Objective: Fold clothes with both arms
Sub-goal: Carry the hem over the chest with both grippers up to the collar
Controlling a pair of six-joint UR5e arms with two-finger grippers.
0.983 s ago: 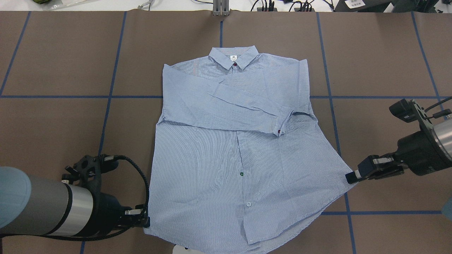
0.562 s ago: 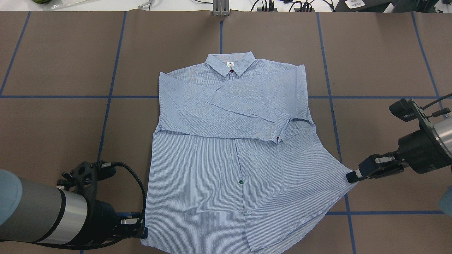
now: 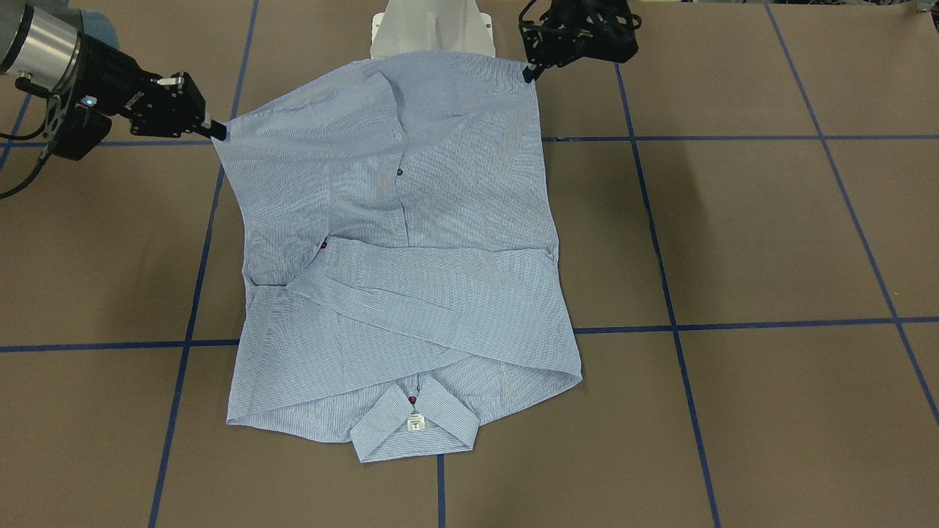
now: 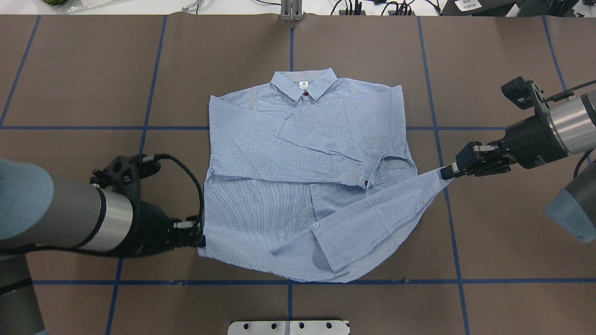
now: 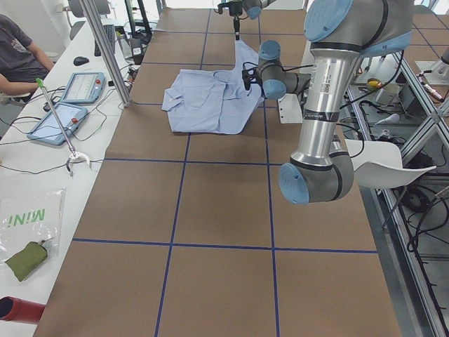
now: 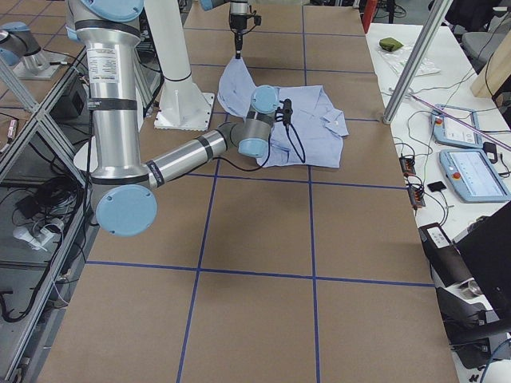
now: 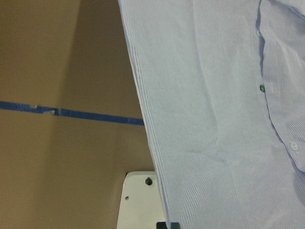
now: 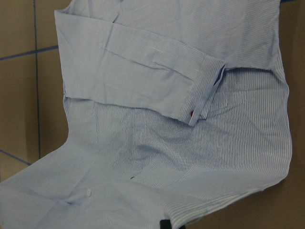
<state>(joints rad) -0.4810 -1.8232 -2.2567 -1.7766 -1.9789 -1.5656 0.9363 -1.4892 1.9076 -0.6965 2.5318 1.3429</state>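
The clothes are one light blue pinstriped shirt (image 4: 279, 153) (image 3: 411, 293), front up on the brown table, with its collar (image 4: 303, 84) far from the robot and both sleeves folded across the chest. My left gripper (image 4: 201, 240) (image 3: 530, 72) is shut on the hem's left corner. My right gripper (image 4: 446, 173) (image 3: 216, 132) is shut on the hem's right corner and holds it raised. Between the two grippers the lower hem (image 4: 326, 260) hangs in a slack curve. In the left wrist view the striped cloth (image 7: 214, 119) fills the right side. The folded cuff (image 8: 205, 90) shows in the right wrist view.
The robot's white base plate (image 4: 288, 327) (image 3: 429, 29) sits at the near table edge, below the hem. Blue tape lines (image 4: 139, 128) grid the brown table. A side bench holds tablets (image 5: 70, 88), with a person (image 5: 21, 53) seated beside it.
The shirt first slid slightly toward the robot. Both grippers then moved toward the collar with the hem corners, the right one farther, so the lower part now bunches.
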